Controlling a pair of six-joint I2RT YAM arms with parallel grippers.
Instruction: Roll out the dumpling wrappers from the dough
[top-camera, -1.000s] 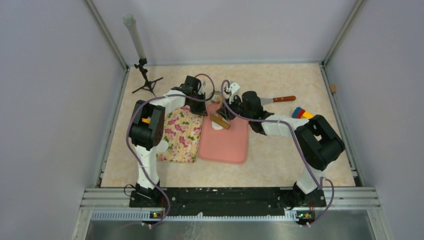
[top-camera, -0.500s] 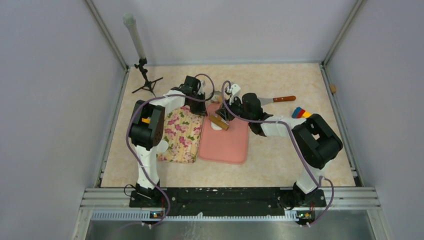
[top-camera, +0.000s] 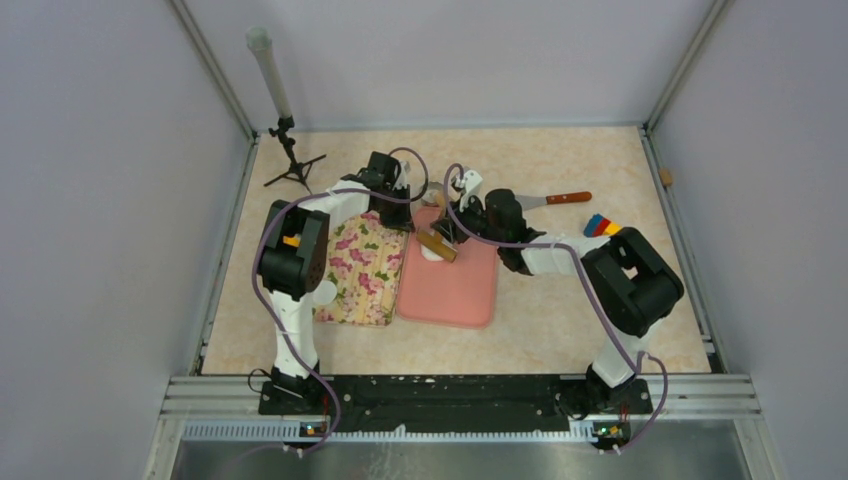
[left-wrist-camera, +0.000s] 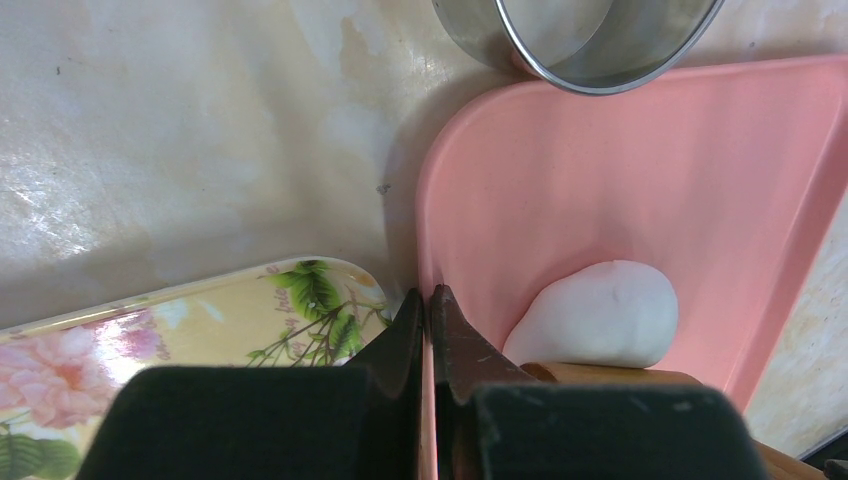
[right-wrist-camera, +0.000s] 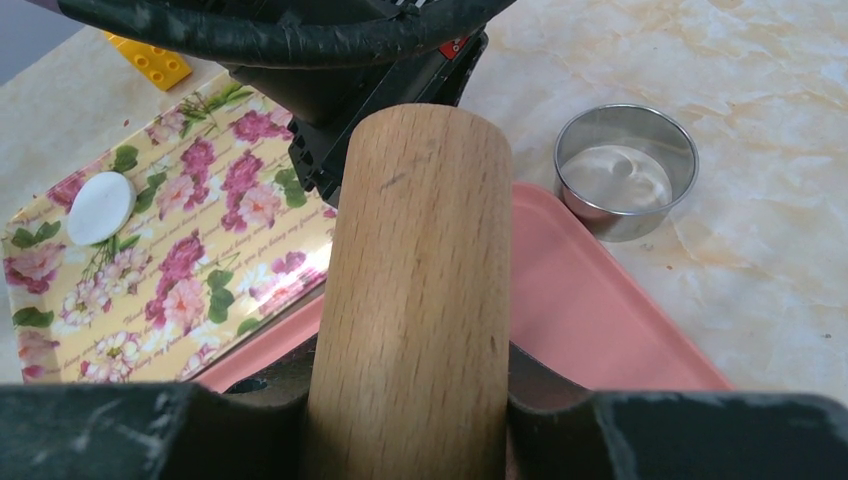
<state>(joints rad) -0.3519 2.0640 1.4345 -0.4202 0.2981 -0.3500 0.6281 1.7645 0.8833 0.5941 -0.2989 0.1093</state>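
Note:
The dough (left-wrist-camera: 600, 315) is a thick white lump on the far left part of the pink board (left-wrist-camera: 650, 180); it also shows in the top view (top-camera: 432, 254). My right gripper (right-wrist-camera: 410, 375) is shut on a wooden rolling pin (right-wrist-camera: 415, 260), which lies across the dough. My left gripper (left-wrist-camera: 430, 300) is shut on the pink board's left rim, next to the floral tray (left-wrist-camera: 200, 320). One dumpling wrapper (right-wrist-camera: 100, 207), a small white disc, lies on the floral tray (right-wrist-camera: 190, 250). The metal ring cutter (right-wrist-camera: 625, 170) stands just off the board's far corner.
A tool with a brown handle (top-camera: 560, 198) and coloured blocks (top-camera: 600, 225) lie right of the board. A black tripod with a white tube (top-camera: 290, 160) stands at the back left. A yellow block (right-wrist-camera: 150, 60) lies left of the tray.
My right gripper and the rolling pin have edged slightly left over the dough. The left gripper has not moved.

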